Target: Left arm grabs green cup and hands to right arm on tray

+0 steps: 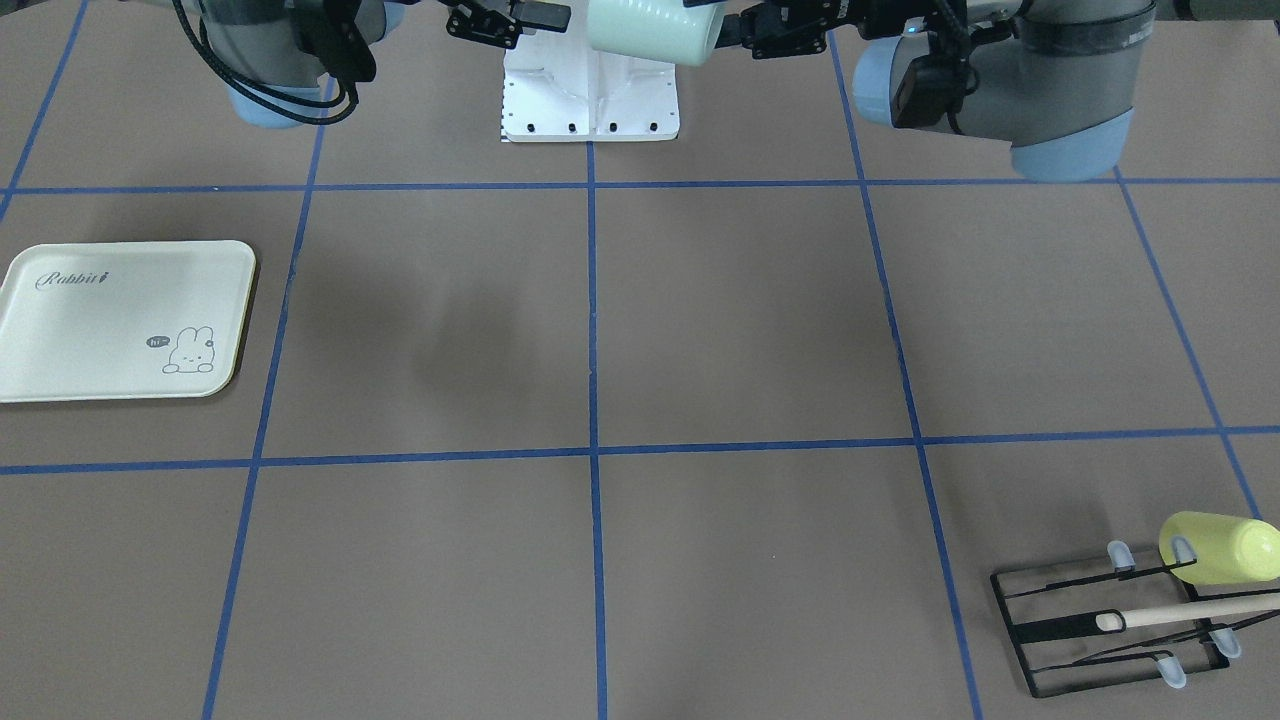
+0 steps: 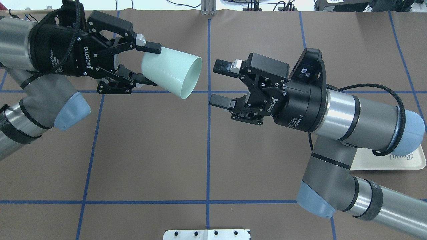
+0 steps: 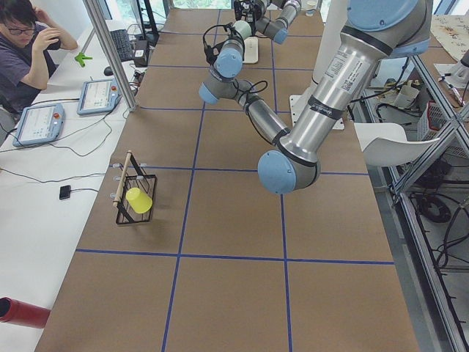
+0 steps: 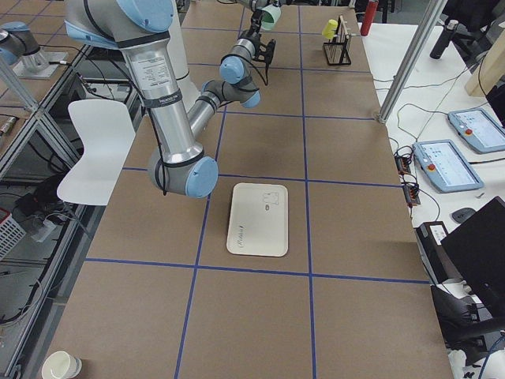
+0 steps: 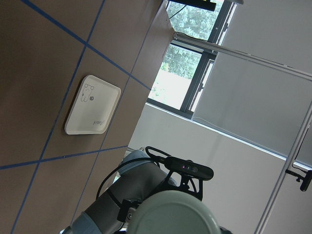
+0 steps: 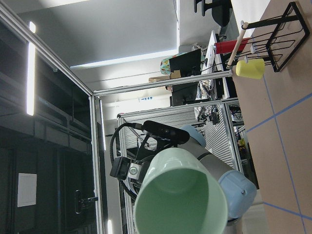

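Observation:
The pale mint-green cup (image 2: 171, 71) hangs in the air on its side, above the table's middle. My left gripper (image 2: 150, 65) is shut on its base end, one finger on each side. The cup's open mouth (image 6: 180, 195) faces my right gripper (image 2: 218, 82), which is open and level with it, a small gap from the rim. The front-facing view shows the cup (image 1: 650, 30) between the left gripper (image 1: 735, 30) and the right gripper (image 1: 520, 20). The cream Rabbit tray (image 1: 120, 320) lies flat on the table on my right side, with nothing on it, partly under my right arm in the overhead view (image 2: 390, 161).
A black wire rack (image 1: 1100, 620) stands far out on my left side, carrying a yellow-green cup (image 1: 1220, 548) and a wooden stick (image 1: 1190, 612). The white base plate (image 1: 590, 95) lies below the grippers. A person (image 3: 29, 44) sits at the side desk.

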Robot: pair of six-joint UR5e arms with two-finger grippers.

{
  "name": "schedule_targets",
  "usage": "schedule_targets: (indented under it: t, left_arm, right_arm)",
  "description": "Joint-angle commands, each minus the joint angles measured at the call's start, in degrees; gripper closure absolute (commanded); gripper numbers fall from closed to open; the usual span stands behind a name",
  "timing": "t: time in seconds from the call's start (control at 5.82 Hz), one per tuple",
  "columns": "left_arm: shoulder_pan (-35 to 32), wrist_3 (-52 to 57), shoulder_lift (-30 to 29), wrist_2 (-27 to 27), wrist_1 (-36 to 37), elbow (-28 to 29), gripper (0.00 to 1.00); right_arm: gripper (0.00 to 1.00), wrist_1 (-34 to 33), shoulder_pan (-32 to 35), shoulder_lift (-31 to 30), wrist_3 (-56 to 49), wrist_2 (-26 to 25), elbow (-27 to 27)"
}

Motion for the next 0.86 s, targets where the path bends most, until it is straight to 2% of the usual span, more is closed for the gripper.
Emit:
schedule_targets:
  t: [0.0,0.69]
  left_arm:
    - [0.13,0.23,0.09,-0.20,0.20,0.54,1.00]
    - [0.22,0.40,0.17,-0.20,0.28,1.07,1.00]
  right_arm:
    - [0.04,-4.14,0.06,0.06,0.36,0.00,1.36]
    - [0.06,-6.45,0.06,0.06,0.45,-1.14,1.71]
